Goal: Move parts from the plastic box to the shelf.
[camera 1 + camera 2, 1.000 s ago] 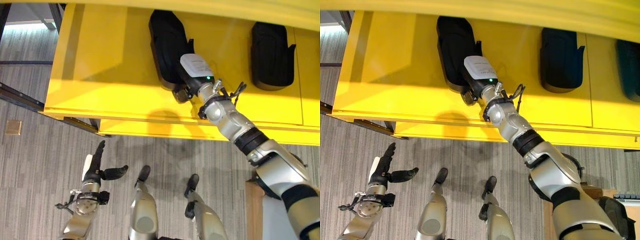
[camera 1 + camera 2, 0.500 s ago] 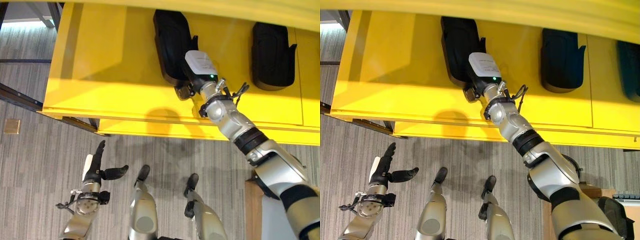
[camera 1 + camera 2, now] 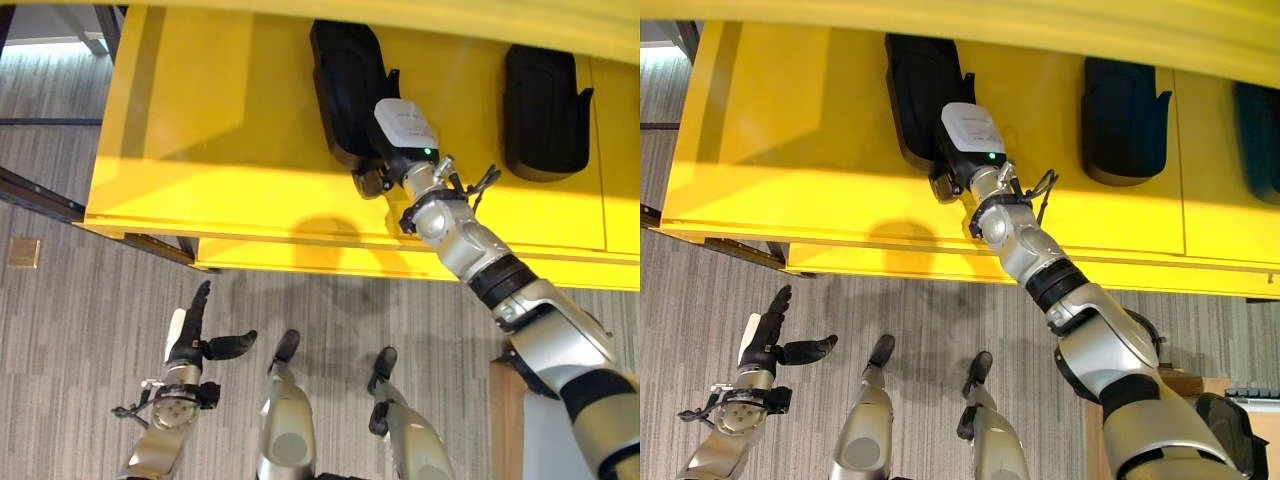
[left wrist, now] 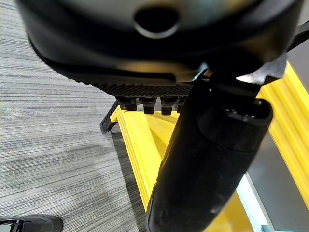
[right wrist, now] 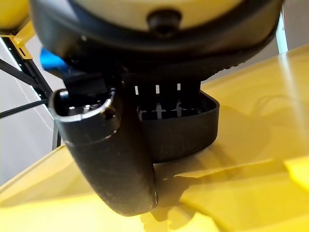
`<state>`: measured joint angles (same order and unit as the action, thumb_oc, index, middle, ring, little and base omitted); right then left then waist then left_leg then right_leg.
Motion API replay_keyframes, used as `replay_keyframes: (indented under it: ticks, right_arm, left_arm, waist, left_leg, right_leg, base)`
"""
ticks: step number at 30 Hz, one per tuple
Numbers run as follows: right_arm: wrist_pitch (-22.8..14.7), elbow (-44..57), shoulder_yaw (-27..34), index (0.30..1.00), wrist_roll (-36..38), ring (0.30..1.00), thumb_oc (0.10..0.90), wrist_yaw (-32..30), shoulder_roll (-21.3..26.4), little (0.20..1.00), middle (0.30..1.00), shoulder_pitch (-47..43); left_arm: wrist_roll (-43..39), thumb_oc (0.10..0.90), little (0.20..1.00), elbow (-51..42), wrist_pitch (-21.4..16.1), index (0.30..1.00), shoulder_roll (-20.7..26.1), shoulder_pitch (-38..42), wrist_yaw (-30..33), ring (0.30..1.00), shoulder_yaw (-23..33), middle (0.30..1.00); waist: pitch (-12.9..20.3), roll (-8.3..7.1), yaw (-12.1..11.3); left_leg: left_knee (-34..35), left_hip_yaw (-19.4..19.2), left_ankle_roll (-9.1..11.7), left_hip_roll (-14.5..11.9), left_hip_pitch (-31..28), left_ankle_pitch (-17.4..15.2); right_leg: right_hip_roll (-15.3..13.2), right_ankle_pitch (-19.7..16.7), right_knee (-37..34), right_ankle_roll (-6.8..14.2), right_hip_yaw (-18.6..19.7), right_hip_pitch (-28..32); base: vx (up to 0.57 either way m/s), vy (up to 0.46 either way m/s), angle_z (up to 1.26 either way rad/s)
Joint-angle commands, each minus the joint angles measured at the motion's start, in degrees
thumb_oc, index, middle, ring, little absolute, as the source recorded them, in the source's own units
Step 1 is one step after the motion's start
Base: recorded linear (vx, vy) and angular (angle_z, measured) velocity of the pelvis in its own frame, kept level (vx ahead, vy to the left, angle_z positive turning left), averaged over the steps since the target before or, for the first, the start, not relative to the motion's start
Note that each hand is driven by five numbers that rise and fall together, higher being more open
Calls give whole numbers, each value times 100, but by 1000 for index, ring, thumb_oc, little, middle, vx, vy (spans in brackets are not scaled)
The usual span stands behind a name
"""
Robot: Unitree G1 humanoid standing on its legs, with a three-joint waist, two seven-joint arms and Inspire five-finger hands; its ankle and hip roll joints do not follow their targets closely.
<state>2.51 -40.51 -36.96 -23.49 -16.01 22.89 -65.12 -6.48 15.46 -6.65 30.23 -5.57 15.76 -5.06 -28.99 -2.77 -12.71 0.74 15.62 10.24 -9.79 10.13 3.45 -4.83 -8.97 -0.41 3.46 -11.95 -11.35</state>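
The white label on the back of the right hand [image 3: 400, 135] carries print too small to read. That hand lies on the yellow shelf [image 3: 220, 150] against the near end of a black part [image 3: 345, 85], about 12 o'clock from the robot. In the right wrist view the fingers [image 5: 166, 96] reach over the part's rim and the thumb hangs beside it — whether they clamp it I cannot tell. A 2nd black part [image 3: 542, 100] sits well apart at 1 o'clock. The right eye view adds a 3rd dark part [image 3: 1262, 140] at its edge. The left hand [image 3: 190, 335] hangs low at 10 to 11 o'clock over the carpet [image 3: 80, 330], fingers straight, thumb spread, holding nothing.
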Motion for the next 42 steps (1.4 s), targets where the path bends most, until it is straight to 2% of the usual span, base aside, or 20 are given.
replay_keyframes:
  ticks: [1, 23, 38, 39, 40, 41, 42]
  right_arm:
    - [57, 123, 538, 300, 88, 300, 400, -505, 349, 300, 300, -306]
    - [6, 676, 894, 300, 172, 300, 400, -631, 355, 300, 300, 268]
    - [-41, 903, 642, 300, -72, 300, 400, -393, 189, 300, 300, 176]
    - [-44, 915, 633, 338, -74, 338, 427, -382, 185, 338, 338, 173]
    - [-45, 925, 622, 585, -77, 585, 604, -372, 186, 585, 585, 175]
    - [-53, 955, 602, 1000, -78, 1000, 900, -341, 183, 1000, 1000, 183]
    - [-50, 1029, 589, 1000, -123, 1000, 900, -318, 201, 1000, 1000, 175]
  left_arm:
    - [-46, 900, 1000, -385, -389, 1000, 344, -200, 279, 1000, 146, 1000]
    - [30, 900, 1000, -332, -334, 1000, 258, -166, 334, 1000, 145, 1000]
    - [48, 900, 1000, -305, -318, 1000, 276, -183, 347, 1000, 195, 1000]
    - [45, 900, 1000, -302, -322, 1000, 277, -185, 353, 1000, 201, 1000]
    - [47, 900, 1000, -289, -321, 1000, 276, -185, 353, 1000, 206, 1000]
    - [43, 900, 1000, -284, -322, 1000, 280, -185, 350, 1000, 212, 1000]
    - [43, 900, 1000, -279, -314, 1000, 280, -177, 354, 1000, 223, 1000]
  waist:
    - [146, -242, 84]
    - [136, -272, 208]
    - [155, -318, 169]
    - [158, -324, 165]
    - [161, -330, 165]
    - [164, -332, 163]
    - [169, -346, 159]
  left_leg:
    - [369, -191, -503, 47, -245, 269]
    - [343, -284, -516, 31, -307, 221]
    - [372, -285, -515, 24, -309, 234]
    - [372, -279, -517, 25, -305, 236]
    - [373, -281, -516, 25, -301, 239]
    - [372, -281, -515, 28, -293, 242]
    - [373, -275, -515, 27, -285, 241]
  right_leg:
    - [-741, 495, 805, 572, 394, -38]
    - [-712, 476, 798, 577, 476, -48]
    - [-708, 469, 762, 578, 460, -27]
    - [-708, 469, 761, 575, 461, -26]
    - [-710, 466, 759, 575, 459, -24]
    - [-713, 468, 759, 575, 456, -22]
    - [-715, 468, 763, 574, 451, -26]
  base:
    - [0, 0, 0]
    - [0, 0, 0]
    - [0, -2, -1]
    - [0, 0, 0]
    - [0, 0, 0]
    - [0, 0, 0]
    - [0, 0, 0]
